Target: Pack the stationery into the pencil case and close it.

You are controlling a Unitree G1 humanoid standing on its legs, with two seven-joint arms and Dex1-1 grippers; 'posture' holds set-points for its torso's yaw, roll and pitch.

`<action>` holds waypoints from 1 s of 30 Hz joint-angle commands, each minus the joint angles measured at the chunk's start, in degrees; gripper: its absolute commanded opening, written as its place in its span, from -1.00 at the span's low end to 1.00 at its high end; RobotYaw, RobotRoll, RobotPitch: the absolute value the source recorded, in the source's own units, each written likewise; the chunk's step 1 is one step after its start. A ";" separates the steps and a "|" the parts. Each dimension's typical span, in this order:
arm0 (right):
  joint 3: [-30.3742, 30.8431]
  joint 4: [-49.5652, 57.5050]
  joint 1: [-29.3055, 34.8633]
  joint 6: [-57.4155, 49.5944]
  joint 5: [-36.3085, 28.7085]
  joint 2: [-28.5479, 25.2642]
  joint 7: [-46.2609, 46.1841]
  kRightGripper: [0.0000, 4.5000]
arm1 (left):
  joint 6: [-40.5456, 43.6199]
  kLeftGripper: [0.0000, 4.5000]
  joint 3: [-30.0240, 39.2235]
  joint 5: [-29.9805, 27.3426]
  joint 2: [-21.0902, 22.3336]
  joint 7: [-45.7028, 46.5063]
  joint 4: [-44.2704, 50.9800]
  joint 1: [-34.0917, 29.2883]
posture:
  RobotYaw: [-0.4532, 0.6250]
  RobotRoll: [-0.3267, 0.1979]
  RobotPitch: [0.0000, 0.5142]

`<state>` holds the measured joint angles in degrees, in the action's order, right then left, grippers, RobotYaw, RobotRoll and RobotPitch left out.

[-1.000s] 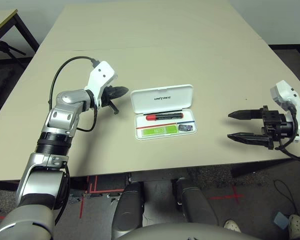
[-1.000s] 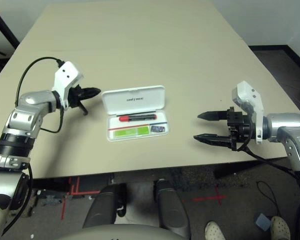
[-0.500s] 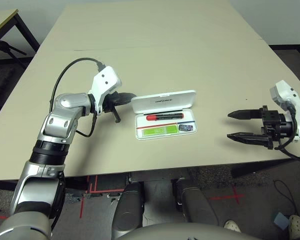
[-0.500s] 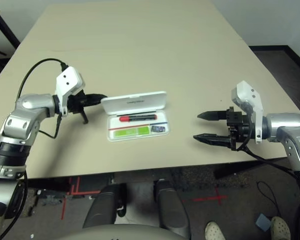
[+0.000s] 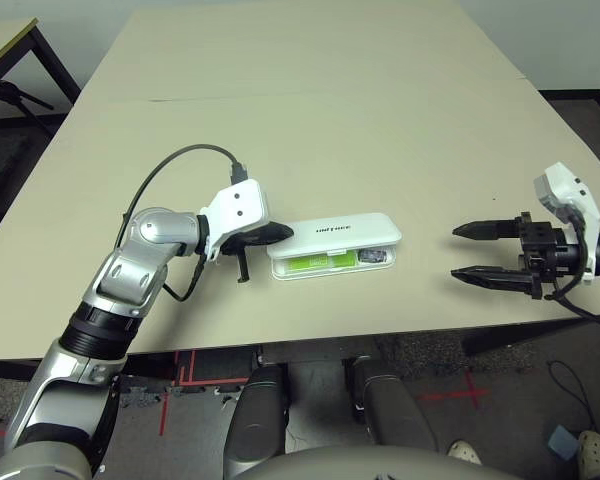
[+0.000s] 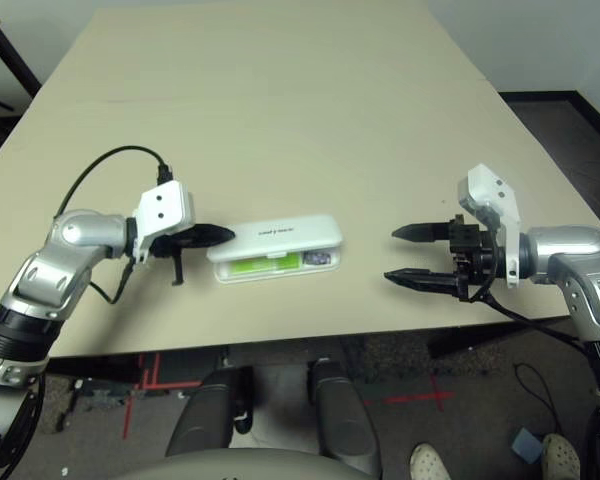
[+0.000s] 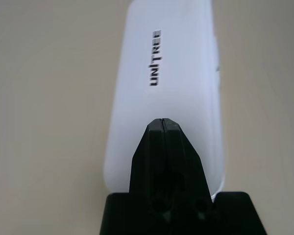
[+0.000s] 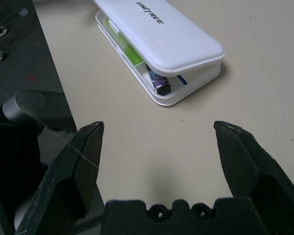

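Pencil case [image 5: 335,243], smooth white hard plastic with rounded corners, lies near the table's [image 5: 310,110] front edge, long axis running nine to three o'clock. Its lid, upright a second ago, now tips nearly shut (a narrow gap remains), showing the green bar [image 5: 318,263] and small dark block [image 8: 159,84] inside. Left gripper [image 5: 277,235], fingers pressed together, has swung in and touches the lid's nine o'clock end. Right gripper [image 5: 472,251] waits at three o'clock, fingers spread, empty, unmoved.
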<state>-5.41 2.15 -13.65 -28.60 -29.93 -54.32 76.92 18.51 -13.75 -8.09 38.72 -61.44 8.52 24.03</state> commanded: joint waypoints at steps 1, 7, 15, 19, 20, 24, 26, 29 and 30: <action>0.67 -0.18 -0.09 0.66 0.81 0.21 -0.20 1.00 | 0.10 -0.98 -2.15 0.67 -0.16 -0.31 2.04 -1.68 | -0.26 0.25 -0.42; 1.26 -0.46 -0.38 1.14 1.66 0.71 -0.34 1.00 | -0.48 -0.98 -3.96 2.32 -0.32 0.39 1.91 -2.64 | -0.26 0.25 -0.42; 1.50 -0.65 -0.69 1.32 2.08 1.08 -0.49 1.00 | -0.01 -0.98 -5.15 5.07 -0.51 1.93 -0.75 -1.73 | -0.26 0.25 -0.40; 1.60 -0.87 -0.83 1.61 2.56 1.65 -0.75 1.00 | 2.10 -0.98 -6.86 6.18 0.42 1.13 0.12 -2.31 | -0.26 0.25 -0.41; 1.62 -0.89 -0.87 1.65 2.64 1.78 -0.82 1.00 | 2.27 -0.98 -7.50 6.42 0.87 0.67 0.52 -2.67 | -0.26 0.25 -0.41; 1.82 -1.25 -1.18 2.10 3.03 2.29 -1.17 1.00 | 2.55 -0.98 -8.83 6.51 1.62 0.13 1.79 -3.79 | -0.27 0.25 -0.41; 1.89 -1.43 -1.36 2.37 3.24 2.64 -1.39 1.00 | 2.25 -0.98 -8.52 6.08 1.30 0.64 2.20 -4.25 | -0.27 0.25 -0.41; 1.91 -1.63 -1.61 2.81 3.61 3.31 -1.80 1.00 | 1.66 -0.98 -6.92 4.68 0.39 1.41 2.91 -4.79 | -0.26 0.25 -0.40; 1.92 -1.76 -1.73 3.14 3.84 3.70 -2.22 1.00 | 1.32 -0.98 -5.52 3.49 -0.30 2.00 3.29 -5.01 | -0.26 0.25 -0.40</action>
<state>-4.24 0.72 -15.16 -26.27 -26.69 -51.06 75.18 19.12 -18.32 -4.31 38.74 -59.46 12.70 21.05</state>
